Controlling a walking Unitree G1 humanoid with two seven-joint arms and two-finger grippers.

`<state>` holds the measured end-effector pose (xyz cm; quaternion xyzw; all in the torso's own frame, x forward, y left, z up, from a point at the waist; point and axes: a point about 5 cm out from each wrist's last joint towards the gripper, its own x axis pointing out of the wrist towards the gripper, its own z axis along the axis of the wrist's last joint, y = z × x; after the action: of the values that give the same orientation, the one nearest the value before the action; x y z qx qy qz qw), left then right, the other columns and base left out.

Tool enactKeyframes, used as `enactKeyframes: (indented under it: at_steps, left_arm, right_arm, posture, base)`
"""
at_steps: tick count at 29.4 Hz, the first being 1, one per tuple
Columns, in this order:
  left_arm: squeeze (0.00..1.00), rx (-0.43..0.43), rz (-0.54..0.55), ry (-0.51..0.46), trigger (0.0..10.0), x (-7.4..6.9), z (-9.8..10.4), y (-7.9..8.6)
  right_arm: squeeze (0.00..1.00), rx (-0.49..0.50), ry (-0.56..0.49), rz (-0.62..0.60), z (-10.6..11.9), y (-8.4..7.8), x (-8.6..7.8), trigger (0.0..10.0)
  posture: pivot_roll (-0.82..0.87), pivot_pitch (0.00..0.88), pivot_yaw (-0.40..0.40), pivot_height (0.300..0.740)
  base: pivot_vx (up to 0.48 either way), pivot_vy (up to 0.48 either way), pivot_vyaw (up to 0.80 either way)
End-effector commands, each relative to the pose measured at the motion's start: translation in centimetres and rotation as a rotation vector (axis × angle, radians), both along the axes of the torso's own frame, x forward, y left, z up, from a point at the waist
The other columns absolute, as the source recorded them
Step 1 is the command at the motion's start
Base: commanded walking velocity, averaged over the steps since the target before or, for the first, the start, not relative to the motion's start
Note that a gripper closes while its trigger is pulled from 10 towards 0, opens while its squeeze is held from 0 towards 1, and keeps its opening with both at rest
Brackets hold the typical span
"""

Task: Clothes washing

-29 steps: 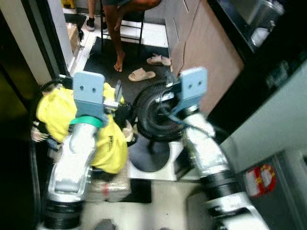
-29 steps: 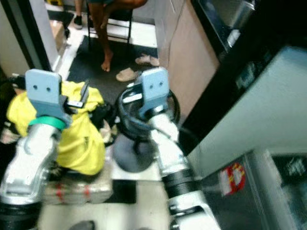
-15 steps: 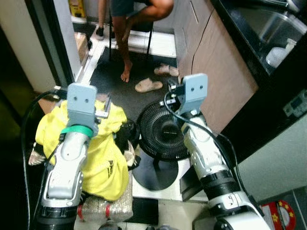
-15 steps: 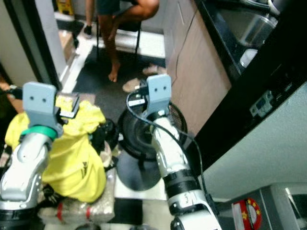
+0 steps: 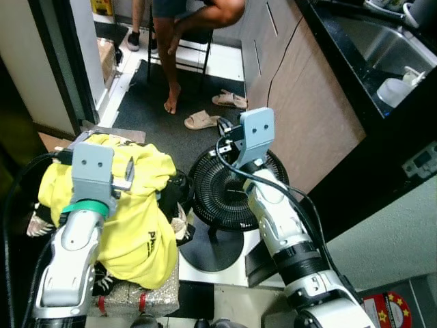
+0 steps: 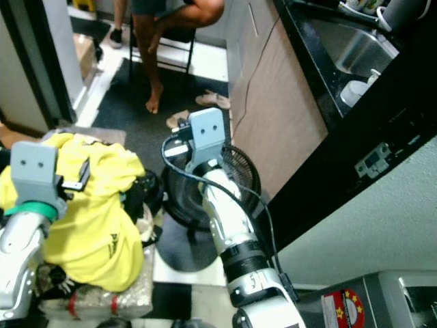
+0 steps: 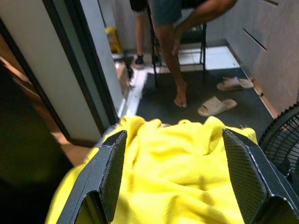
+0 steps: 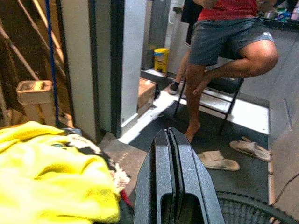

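A heap of yellow clothing [image 5: 140, 212] lies on a pile of bags and dark things on the floor at my left. My left gripper [image 7: 174, 136] hovers just over the yellow cloth, open, with its two fingers [image 7: 112, 172] wide apart and nothing between them. My right gripper [image 8: 168, 134] is shut and empty. It is held up above a black floor fan [image 5: 229, 195] to the right of the clothing. In the left eye view the right wrist [image 5: 252, 133] stands over the fan's far rim.
A person sits on a stool [image 5: 194, 31] at the far end of the dark mat, with slippers [image 5: 201, 121] beside their feet. Cabinets [image 5: 293, 102] and a black counter with a sink [image 5: 382, 48] run along the right. A door frame [image 5: 58, 61] stands on the left.
The whole picture has shifted and sharpened as the camera moved. Both arms stay raised over the clothing and the fan, with the grippers as before.
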<state>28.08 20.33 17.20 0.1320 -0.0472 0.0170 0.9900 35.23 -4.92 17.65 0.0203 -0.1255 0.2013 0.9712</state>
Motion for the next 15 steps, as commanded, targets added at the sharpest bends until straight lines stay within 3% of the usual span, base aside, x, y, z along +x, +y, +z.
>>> enactKeyframes:
  at_steps: [1, 6, 15]
  left_arm:
    - [0.0, 0.009, -0.068, 0.019, 10.0, 0.7, -0.3, -1.1]
    - [0.0, 0.043, -0.135, 0.02, 10.0, 1.6, 0.3, -1.7]
    - [0.0, 0.075, -0.181, 0.022, 10.0, 2.6, 0.8, -1.9]
  right_arm:
    - [0.0, 0.027, 0.002, -0.048, -0.1, -0.6, 0.3, 10.0]
    - [0.0, 0.057, 0.007, -0.092, -0.5, -0.7, 0.0, 10.0]
    - [0.0, 0.063, 0.019, -0.121, -1.3, -1.0, -0.2, 10.0]
  posture:
    - [0.19, 0.0, -0.069, 0.74]
    - [0.16, 0.0, 0.005, 0.74]
    - [0.14, 0.0, 0.026, 0.74]
  base:
    - [0.0, 0.0, 0.0]
    - [0.0, 0.0, 0.0]
    - [0.0, 0.0, 0.0]
